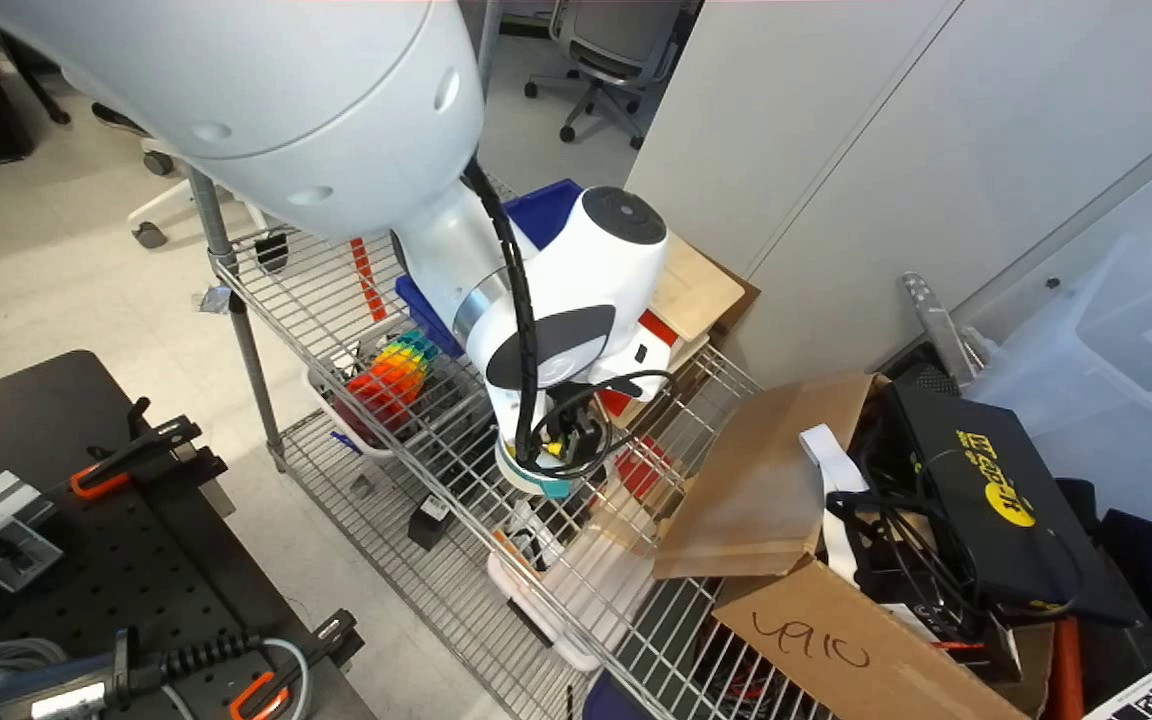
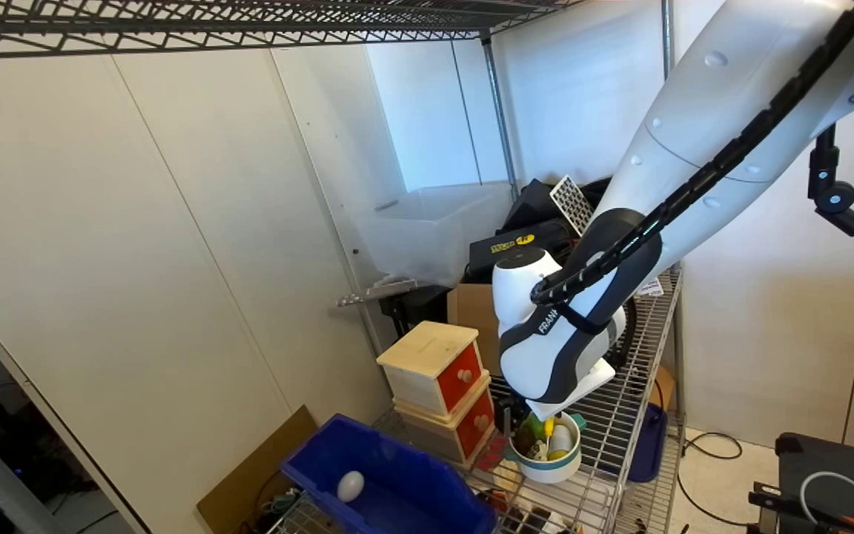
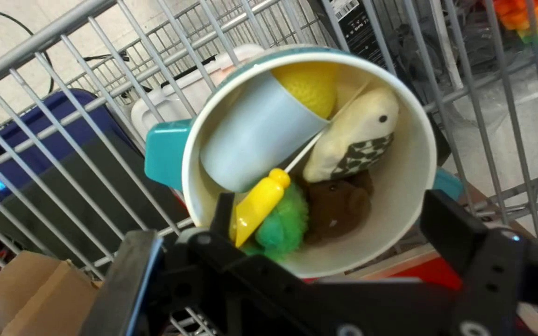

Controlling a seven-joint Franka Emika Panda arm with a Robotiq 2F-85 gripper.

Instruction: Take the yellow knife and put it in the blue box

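The yellow knife (image 3: pixel 263 203), with a yellow handle and a thin pale blade, leans in a white-and-teal pot (image 3: pixel 409 233) among toys; its handle also shows in an exterior view (image 2: pixel 549 426). My gripper (image 3: pixel 334 207) is open over the pot. In the wrist view its left finger overlaps the lower end of the handle; whether they touch I cannot tell. The right finger is near the pot's right rim. The gripper also shows in an exterior view (image 2: pixel 508 415), partly hidden by the wrist. The blue box (image 2: pixel 427 467) stands on the wire shelf; the arm hides part of it in an exterior view (image 1: pixel 541 212).
Inside the pot are a light-blue cup (image 3: pixel 264 133), a bird toy (image 3: pixel 353 135), a green fuzzy toy (image 3: pixel 285 221) and a brown toy (image 3: pixel 336 210). A white egg (image 2: pixel 351 486) lies in the blue box. Wooden red-drawer boxes (image 2: pixel 434 371) and a cardboard box (image 1: pixel 776 480) stand close by.
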